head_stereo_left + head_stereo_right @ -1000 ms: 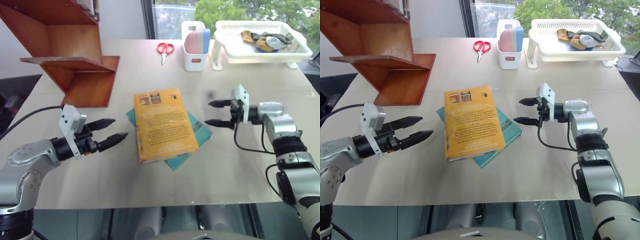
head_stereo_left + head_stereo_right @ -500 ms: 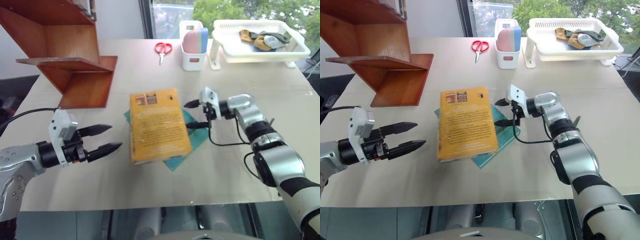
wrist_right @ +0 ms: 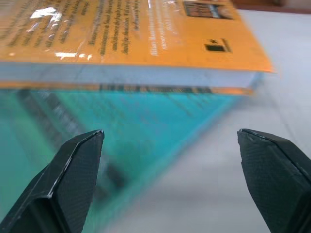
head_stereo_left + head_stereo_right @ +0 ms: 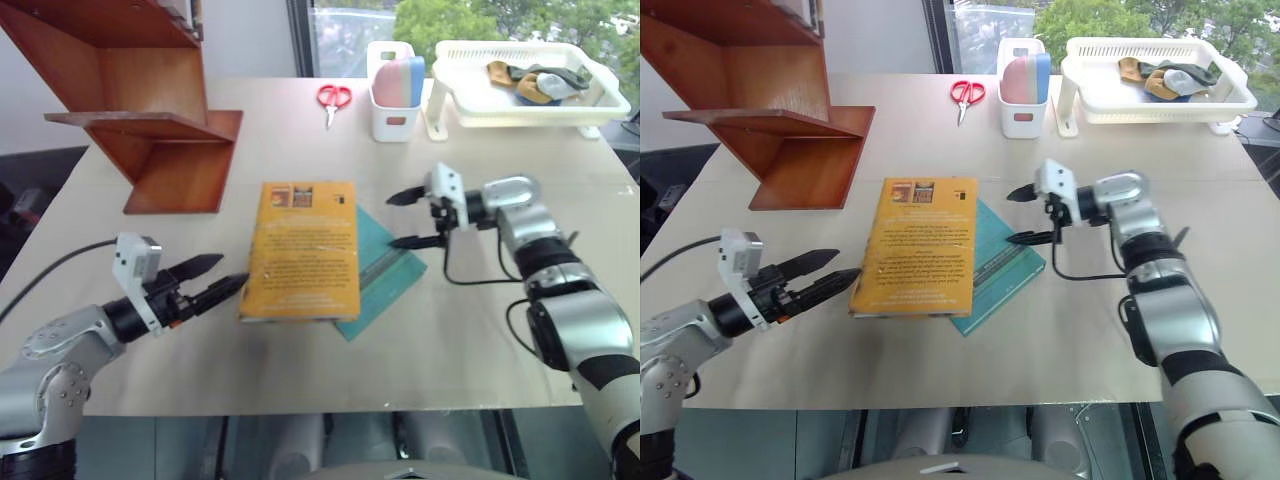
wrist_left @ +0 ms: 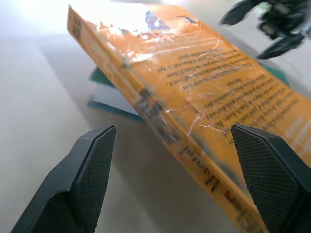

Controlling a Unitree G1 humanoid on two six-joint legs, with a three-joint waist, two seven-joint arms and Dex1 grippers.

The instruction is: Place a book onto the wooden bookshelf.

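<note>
Now both claws flank the book (image 4: pixel 302 250), which lies mid-table on a teal book (image 4: pixel 385 262): left claw (image 4: pixel 222 278) and right claw (image 4: pixel 408 218) gape, empty. Next, grip it and lift toward the far-left bookshelf (image 4: pixel 150 110).

Looks like an office or lab room set up as a robot test bench, not anyone's home. Everything sits on a big plain beige tabletop (image 4: pixel 300 380) pushed up against a large window (image 4: pixel 400 25) with green trees outside. The props feel staged: red-handled scissors (image 4: pixel 331 97), a small white plastic tub holding pink and blue sponges (image 4: pixel 392 92), a white slatted plastic basket with bits of cloth (image 4: pixel 520 85), and a reddish-brown wooden shelf unit with slanted sides (image 4: pixel 150 110) parked on one corner.
</note>
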